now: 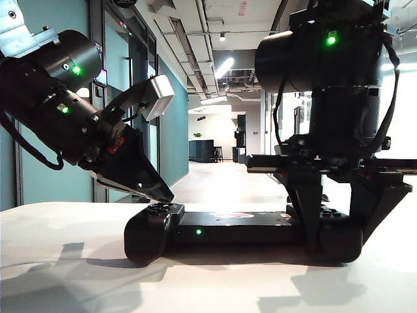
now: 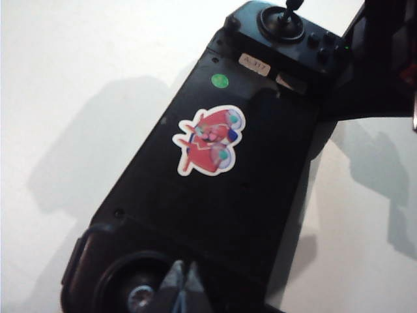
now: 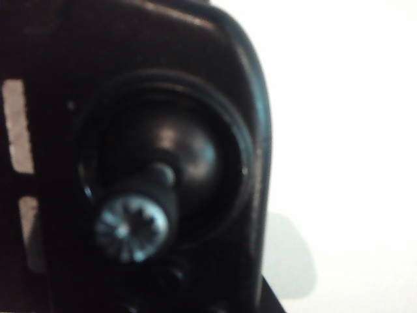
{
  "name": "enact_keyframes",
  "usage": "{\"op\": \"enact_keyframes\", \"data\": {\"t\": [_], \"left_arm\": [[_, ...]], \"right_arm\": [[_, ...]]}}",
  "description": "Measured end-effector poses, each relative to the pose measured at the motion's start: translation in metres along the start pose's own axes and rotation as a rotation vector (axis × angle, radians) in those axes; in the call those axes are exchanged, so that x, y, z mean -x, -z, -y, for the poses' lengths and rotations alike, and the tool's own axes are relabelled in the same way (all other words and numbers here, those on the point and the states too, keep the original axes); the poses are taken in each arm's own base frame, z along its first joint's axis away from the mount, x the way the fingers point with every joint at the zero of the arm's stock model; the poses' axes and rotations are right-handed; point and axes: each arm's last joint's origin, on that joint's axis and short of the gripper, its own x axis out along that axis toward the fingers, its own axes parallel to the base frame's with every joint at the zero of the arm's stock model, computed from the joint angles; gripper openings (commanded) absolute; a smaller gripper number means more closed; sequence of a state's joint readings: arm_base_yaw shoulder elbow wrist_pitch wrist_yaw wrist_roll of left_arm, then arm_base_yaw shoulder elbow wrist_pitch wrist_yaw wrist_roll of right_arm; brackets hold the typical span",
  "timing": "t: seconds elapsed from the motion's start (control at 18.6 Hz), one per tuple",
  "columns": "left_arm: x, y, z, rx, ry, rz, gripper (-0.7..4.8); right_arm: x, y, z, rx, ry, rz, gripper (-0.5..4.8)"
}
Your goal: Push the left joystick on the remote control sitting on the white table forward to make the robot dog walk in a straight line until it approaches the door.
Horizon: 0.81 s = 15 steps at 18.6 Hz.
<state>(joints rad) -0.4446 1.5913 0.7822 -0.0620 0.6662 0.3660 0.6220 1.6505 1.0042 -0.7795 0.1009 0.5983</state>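
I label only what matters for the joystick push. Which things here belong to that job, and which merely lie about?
Job:
- wide black gamepad-style remote control
- its short black left joystick, under the shut left gripper
- right gripper, clamping the controller's right end
- smooth off-white table

Merely there:
- right thumbstick
- red heart sticker
- green round sticker
- white label

The white table (image 1: 58, 261) — only the remote control (image 1: 241, 229) lies on it.
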Motion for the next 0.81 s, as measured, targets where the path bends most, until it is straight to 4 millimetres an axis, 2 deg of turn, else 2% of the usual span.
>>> {"op": "enact_keyframes", "data": {"t": [0.81], "left_arm": [[-0.0023,-0.0013,-0.0030,-0.019,-0.041,0.011,-0.06]], "right_arm": [[0.0000,0.0000,0.0001,-0.003,0.001,0.000,1.38]]}}
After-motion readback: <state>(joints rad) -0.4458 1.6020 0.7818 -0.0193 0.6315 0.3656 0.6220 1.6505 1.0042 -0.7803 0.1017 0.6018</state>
